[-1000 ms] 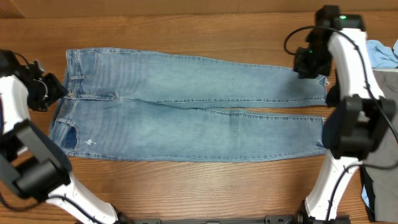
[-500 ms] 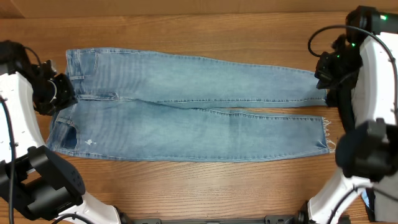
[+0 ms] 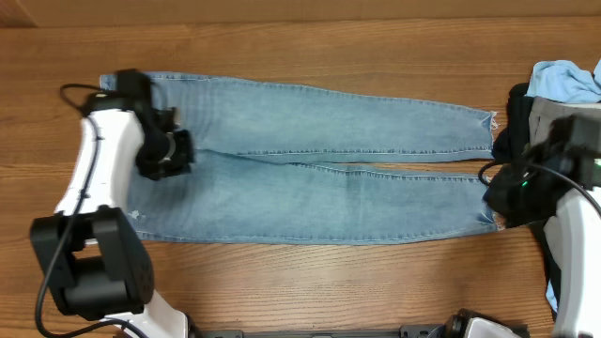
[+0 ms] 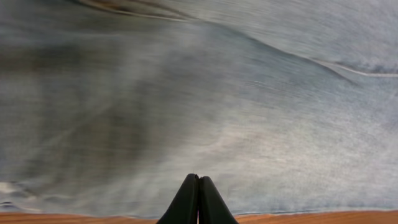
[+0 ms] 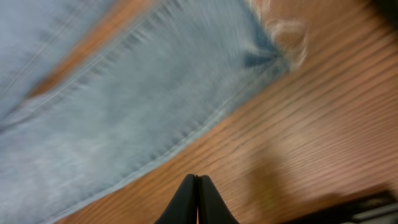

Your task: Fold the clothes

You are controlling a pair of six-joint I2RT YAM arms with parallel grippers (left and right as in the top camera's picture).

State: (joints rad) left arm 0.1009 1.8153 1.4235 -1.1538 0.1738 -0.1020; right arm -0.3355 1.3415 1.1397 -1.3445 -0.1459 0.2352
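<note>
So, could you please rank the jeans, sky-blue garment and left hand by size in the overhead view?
1. jeans, by far.
2. sky-blue garment and left hand look alike; I won't rank them.

Jeans (image 3: 329,188) flat on table (image 3: 310,38), waist left, hems right, legs side by side. Left gripper (image 3: 174,150) over waist end, right gripper (image 3: 502,192) at near-leg hem. Other garments (image 3: 563,80) piled far right.

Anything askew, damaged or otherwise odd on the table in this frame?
Little stands out. The faded light-blue denim jeans lie flat and unfolded on the wooden table. Both leg hems look frayed, with loose threads at their corners.
</note>
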